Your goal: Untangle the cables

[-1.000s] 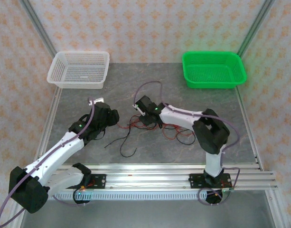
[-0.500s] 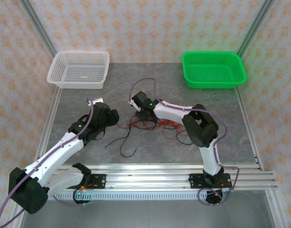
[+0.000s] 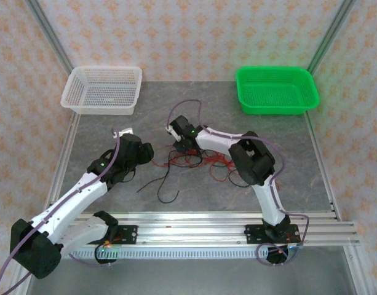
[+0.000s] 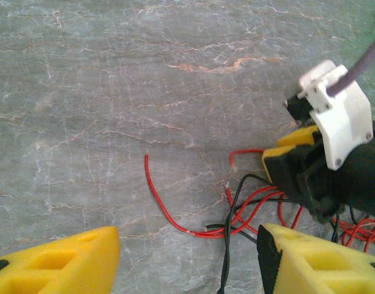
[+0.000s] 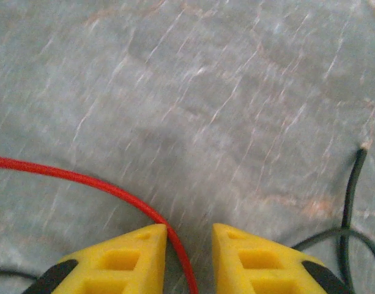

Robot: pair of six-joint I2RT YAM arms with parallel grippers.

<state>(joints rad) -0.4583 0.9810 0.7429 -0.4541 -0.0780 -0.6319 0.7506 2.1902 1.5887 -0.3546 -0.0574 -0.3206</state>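
While straddling one red cable [image 5: 83,178] with right claw [image 5: 187,236], not clamped yet, and with left claw [image 4: 187,245] wide and empty: mid-grab. Next, pinch and pull clear of tangle [image 3: 197,161].

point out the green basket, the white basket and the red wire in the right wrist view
green basket [image 3: 277,92]: top external view, on its bare mesh floor
white basket [image 3: 103,91]: top external view, on its bare mesh floor
red wire [image 5: 83,179]: right wrist view, on the middle of its curved stretch

Cream-and-orange patterned walls [image 3: 194,31] across top and sides, grey marbled table [image 3: 176,92] at centre, metal posts [image 3: 51,37] in upper corners, rail [image 3: 194,228] along bottom.
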